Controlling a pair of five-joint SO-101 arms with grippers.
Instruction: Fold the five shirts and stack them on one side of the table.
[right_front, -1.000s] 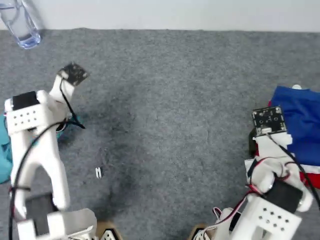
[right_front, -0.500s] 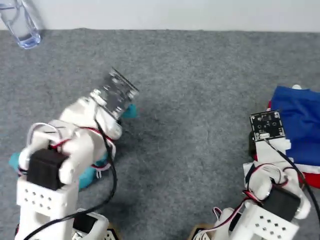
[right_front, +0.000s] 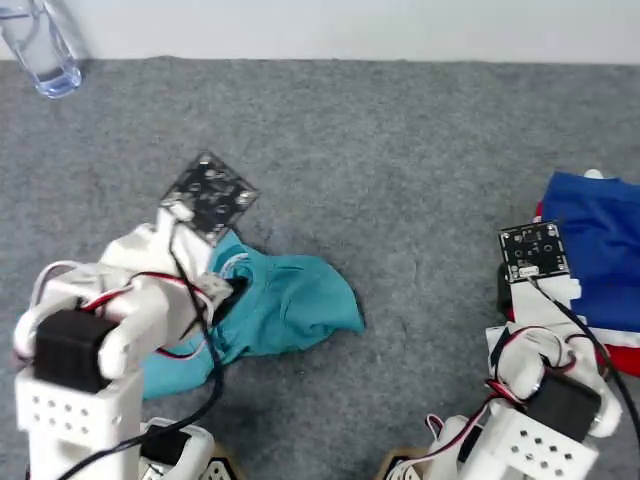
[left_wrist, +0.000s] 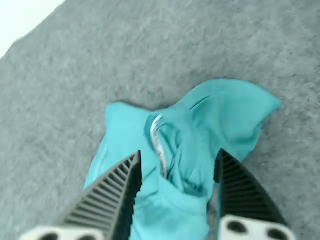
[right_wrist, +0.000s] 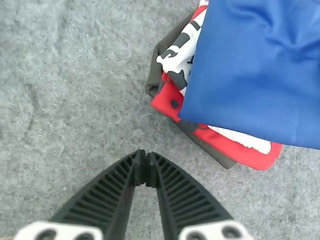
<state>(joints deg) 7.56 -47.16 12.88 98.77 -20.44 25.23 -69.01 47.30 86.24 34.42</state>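
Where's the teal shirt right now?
In the high view the teal shirt lies crumpled on the left side of the grey table, beneath the open left claw, far from the folded stack at right.

No readable text, number or sign for you here. White neck label (left_wrist: 156, 142) inside collar of teal shirt (right_front: 290, 305): print too small to read. Black-and-white pattern on patterned shirt (right_wrist: 177, 60) just under blue shirt (right_wrist: 260, 65): blotches only, no letters legible. Circuit board (right_front: 210, 195) above teal shirt: markings illegible.
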